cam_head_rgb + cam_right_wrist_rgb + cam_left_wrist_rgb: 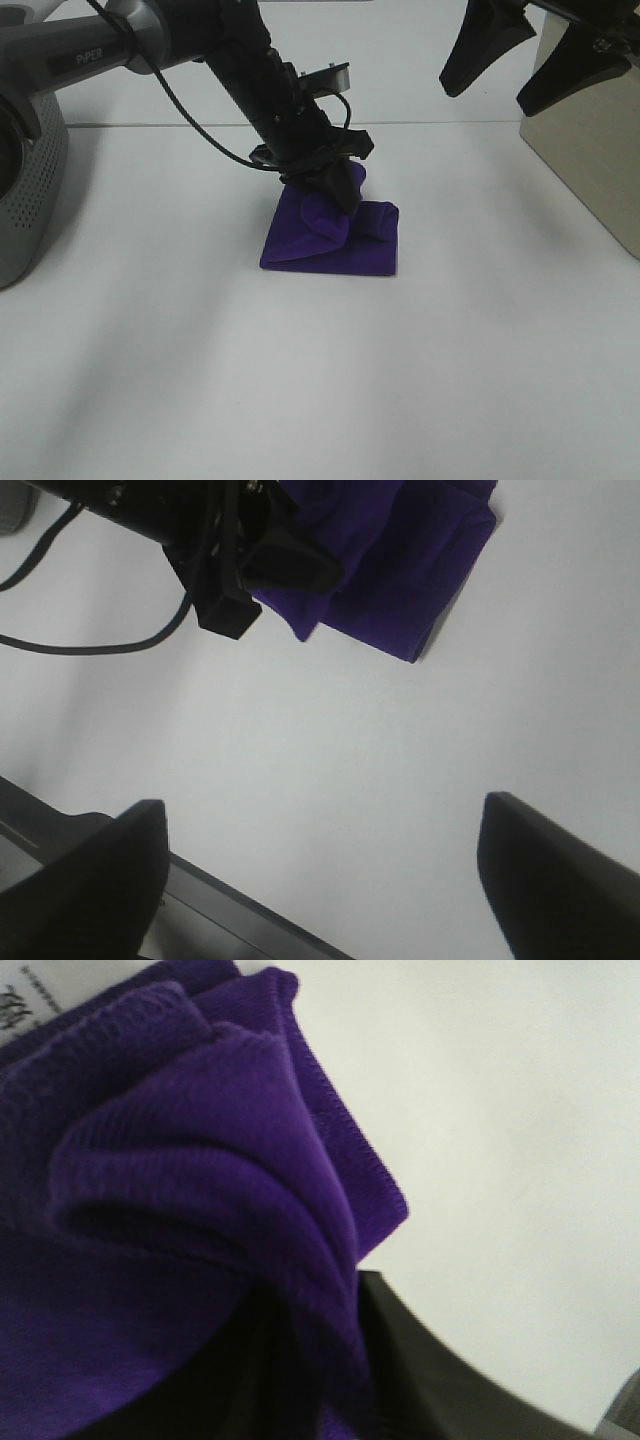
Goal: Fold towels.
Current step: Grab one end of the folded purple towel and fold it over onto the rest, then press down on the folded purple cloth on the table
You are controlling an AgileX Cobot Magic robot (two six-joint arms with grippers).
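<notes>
The deep purple towel lies bunched and partly folded on the white table, at the middle. My left gripper is down on its far edge, shut on a raised fold of the cloth. In the left wrist view the towel fills the left part of the frame, its stitched hem folded over, a white tag at one corner. My right gripper hangs open and empty high at the far right. The right wrist view shows its two fingers apart, with the towel and the left gripper beyond.
A grey perforated device stands at the left edge. A matt beige box stands at the right. A black cable hangs from the left arm. The bare white table spreads in front of the towel.
</notes>
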